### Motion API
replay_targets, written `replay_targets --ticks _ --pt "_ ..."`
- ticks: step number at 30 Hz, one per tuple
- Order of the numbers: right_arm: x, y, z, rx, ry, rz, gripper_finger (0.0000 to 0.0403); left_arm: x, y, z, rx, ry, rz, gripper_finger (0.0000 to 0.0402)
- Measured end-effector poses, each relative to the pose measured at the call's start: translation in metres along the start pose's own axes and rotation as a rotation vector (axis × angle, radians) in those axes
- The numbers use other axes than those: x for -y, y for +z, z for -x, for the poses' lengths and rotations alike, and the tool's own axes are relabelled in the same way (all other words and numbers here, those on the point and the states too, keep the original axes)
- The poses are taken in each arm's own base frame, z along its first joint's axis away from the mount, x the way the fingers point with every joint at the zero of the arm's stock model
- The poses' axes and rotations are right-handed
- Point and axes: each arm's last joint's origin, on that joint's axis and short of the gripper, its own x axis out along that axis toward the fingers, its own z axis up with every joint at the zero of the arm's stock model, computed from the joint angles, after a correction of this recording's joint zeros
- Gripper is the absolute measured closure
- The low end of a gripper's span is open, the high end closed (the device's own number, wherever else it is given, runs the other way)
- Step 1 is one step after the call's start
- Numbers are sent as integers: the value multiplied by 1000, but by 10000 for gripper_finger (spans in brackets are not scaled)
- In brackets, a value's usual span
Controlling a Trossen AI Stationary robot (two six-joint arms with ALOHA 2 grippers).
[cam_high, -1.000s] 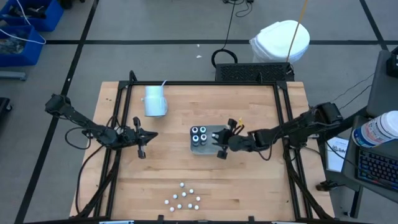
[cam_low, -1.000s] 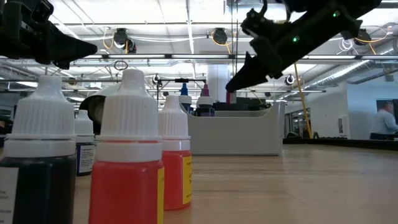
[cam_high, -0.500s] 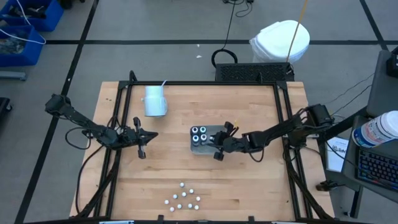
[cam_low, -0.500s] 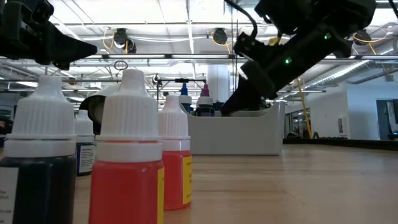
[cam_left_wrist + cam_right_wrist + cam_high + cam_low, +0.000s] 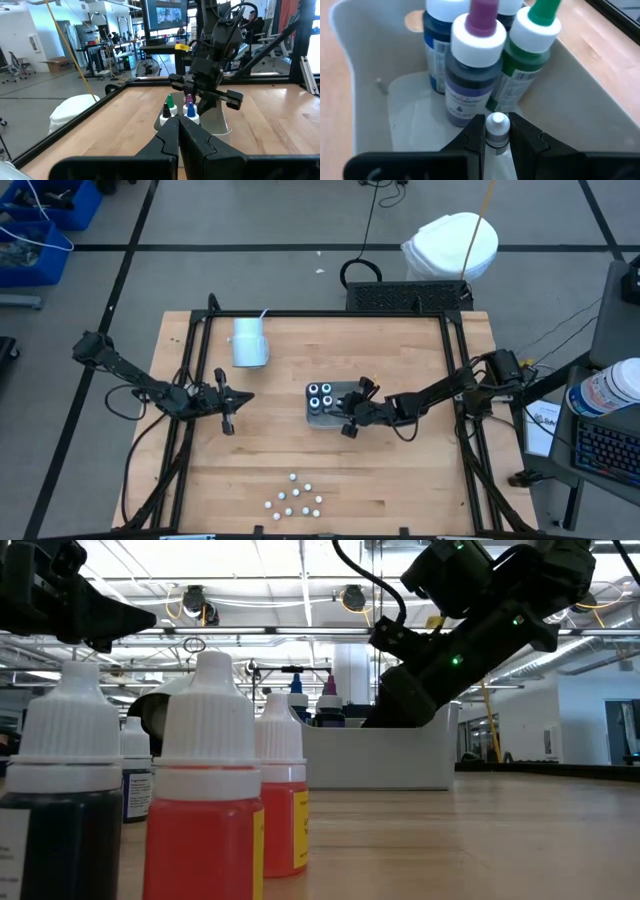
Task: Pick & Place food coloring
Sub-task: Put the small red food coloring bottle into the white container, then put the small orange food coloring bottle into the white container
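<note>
Between the right gripper [image 5: 496, 134] fingers a small white-capped bottle [image 5: 497, 131] is pinched, now lowered inside the grey tray [image 5: 365, 100], where a second ago it hung above the rim; just ahead stand four dark bottles [image 5: 470, 75]; release looks next; left gripper [image 5: 226, 402] waits shut, well apart; the remaining small bottles [image 5: 296, 499] lie clustered near the table's front edge.
</note>
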Motion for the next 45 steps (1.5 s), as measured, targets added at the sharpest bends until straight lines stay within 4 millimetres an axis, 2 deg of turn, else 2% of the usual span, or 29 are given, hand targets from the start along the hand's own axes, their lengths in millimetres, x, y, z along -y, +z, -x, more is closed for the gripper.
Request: replay_targets --ticks 4,12,24,28,32,35,37,40,42,45 --pt "0 0 0 1 1 -1 346 0 0 0 0 0 1 382" --pt "0 0 0 0 4 -2 304 0 0 0 0 0 2 382" --pt "1 4 4 13 2 26 314 0 0 0 0 -1 3 382" --pt "4 23 24 83 23 82 314 0 0 0 0 0 4 382" --pt "6 46 62 179 70 133 315 0 0 0 0 0 4 382" --pt "8 52 93 265 142 149 323 0 0 0 0 -1 5 382" --pt "13 43 110 337 210 168 343 0 0 0 0 0 14 382" --pt "31 19 122 432 229 148 388 0 0 0 0 -1 22 382" --pt "47 5 128 487 227 123 396 0 0 0 -1 0 22 382" --pt "66 -11 134 544 335 121 399 0 0 0 -2 1 21 382"
